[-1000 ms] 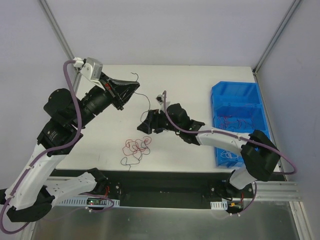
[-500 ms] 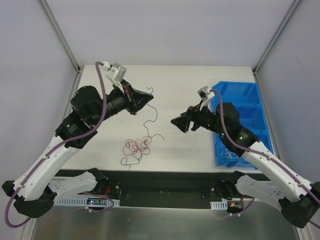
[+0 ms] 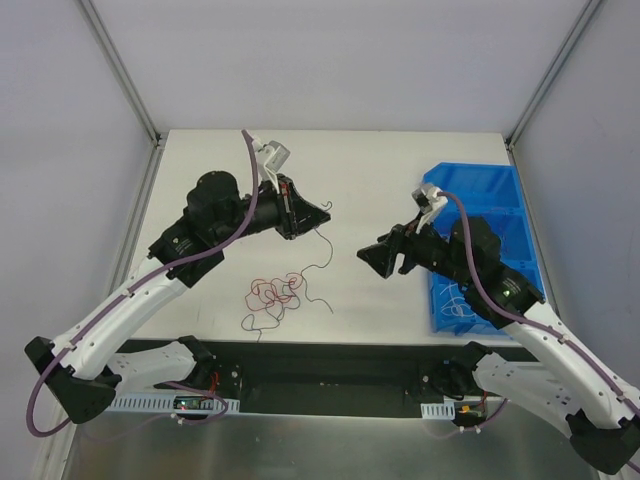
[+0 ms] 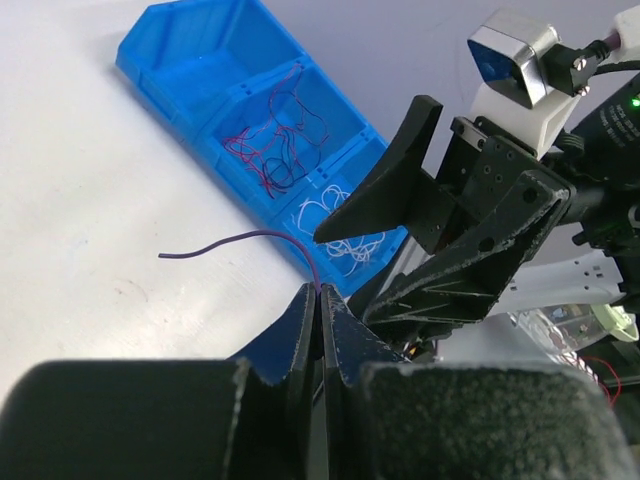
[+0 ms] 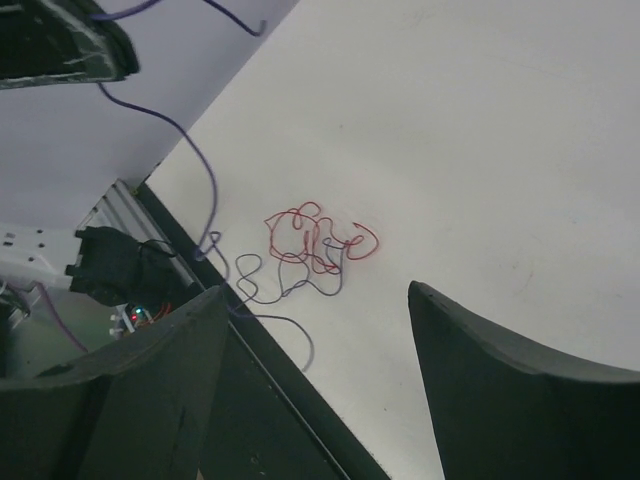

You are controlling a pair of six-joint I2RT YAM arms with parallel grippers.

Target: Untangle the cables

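From above, the cables [image 3: 275, 294] were found by the surface's [image 3: 400, 170] near edge, nearward of the left gripper [image 3: 320, 214]; at its wrist, a purple strand [image 4: 238, 238] was seen pinched; at the right wrist, the right gripper [image 5: 315, 292] was seen spread, cables ahead.

left gripper [image 3: 322, 214]: jaws closed, reaching rightward | right gripper [image 3: 370, 258]: jaws apart, pointing left
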